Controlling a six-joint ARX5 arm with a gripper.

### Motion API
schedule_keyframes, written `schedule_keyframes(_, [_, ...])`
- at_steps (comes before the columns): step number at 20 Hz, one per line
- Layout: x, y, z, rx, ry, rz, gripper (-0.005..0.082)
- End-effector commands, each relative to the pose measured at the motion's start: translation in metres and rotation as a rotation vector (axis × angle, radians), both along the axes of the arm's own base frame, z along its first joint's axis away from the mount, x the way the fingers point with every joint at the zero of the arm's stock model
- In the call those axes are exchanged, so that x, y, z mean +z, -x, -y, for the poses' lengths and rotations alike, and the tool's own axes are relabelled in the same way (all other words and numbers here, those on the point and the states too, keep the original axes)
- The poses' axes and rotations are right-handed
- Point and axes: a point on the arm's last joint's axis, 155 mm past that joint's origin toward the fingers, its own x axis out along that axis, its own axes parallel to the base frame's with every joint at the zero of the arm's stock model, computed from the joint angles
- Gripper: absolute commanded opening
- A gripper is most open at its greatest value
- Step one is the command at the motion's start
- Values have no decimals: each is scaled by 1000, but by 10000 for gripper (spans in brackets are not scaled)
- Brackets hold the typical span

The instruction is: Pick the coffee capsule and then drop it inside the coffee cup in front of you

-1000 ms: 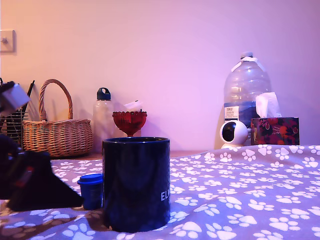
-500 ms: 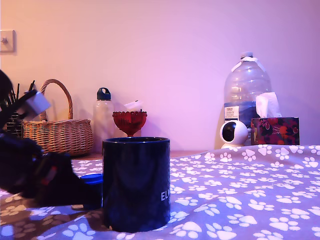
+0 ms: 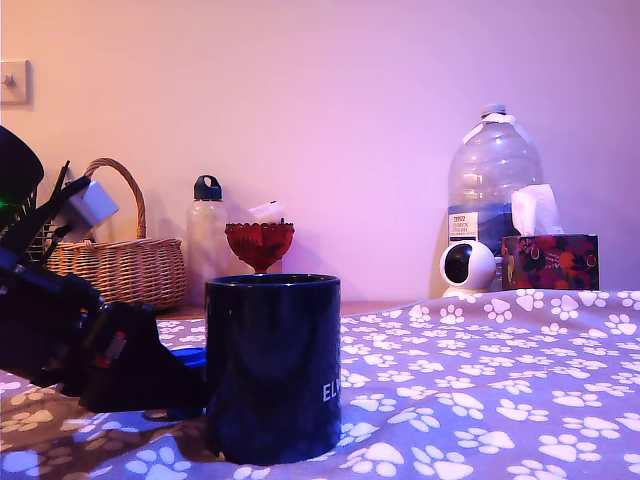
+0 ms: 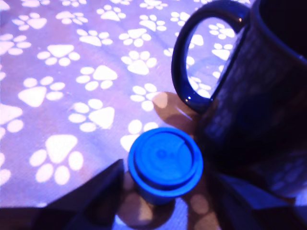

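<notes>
The blue coffee capsule (image 4: 165,163) stands upright on the paw-print cloth, close beside the dark navy coffee cup (image 4: 259,96), on the side where its handle (image 4: 184,62) sticks out. In the wrist view my gripper (image 4: 168,172) is open, with a dark finger on either side of the capsule and a gap to each. In the exterior view the black gripper (image 3: 185,385) reaches in low from the left and hides most of the capsule, leaving only a blue sliver (image 3: 190,356) beside the cup (image 3: 272,365).
A wicker basket (image 3: 115,265), a clear bottle with a blue cap (image 3: 207,240) and a red goblet (image 3: 260,243) stand behind. At the exterior view's right are a large water bottle (image 3: 492,190), a white camera (image 3: 468,267) and a tissue box (image 3: 550,260).
The arm has moved toward the exterior view's right, low over the cloth. The capsule, fully visible a second ago, is now mostly covered by the gripper.
</notes>
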Motion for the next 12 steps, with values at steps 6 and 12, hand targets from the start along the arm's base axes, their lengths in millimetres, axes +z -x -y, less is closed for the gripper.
schedule_keyframes(6, [3,-2,3,-7,14,11,158])
schedule_keyframes(12, [13,3,7,-23,48,-7,154])
